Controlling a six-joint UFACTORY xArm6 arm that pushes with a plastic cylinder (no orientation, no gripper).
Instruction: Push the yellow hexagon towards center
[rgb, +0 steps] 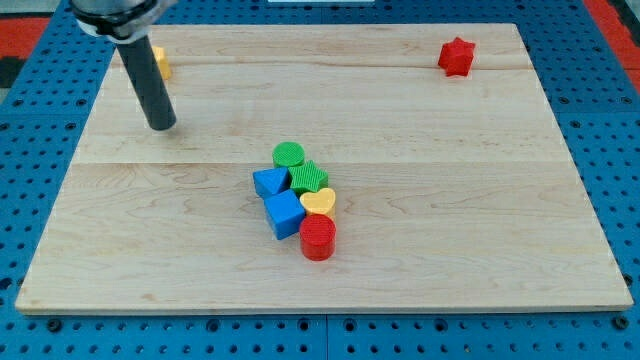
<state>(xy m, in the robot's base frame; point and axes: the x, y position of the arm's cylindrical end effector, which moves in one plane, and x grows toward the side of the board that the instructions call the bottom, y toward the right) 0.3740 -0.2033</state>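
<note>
A: Yellow hexagon (160, 63) sits at the tabletop's (480, 200) top-left corner in the view, half hidden behind the rod. No pincer fitted, so nothing is held.

B: My tip (161, 125) rests below it, centre-side. Judgement: circle behind the block first, then push diagonally towards the clustered blocks.

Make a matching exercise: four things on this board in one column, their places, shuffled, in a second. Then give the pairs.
1. red star
2. yellow hexagon
3. red cylinder
4. my tip

A. bottom end of the central cluster
B. top left corner, partly hidden behind the rod
C. top right, alone
D. bare wood, just below the yellow block

Pairs: 1-C, 2-B, 3-A, 4-D
</note>
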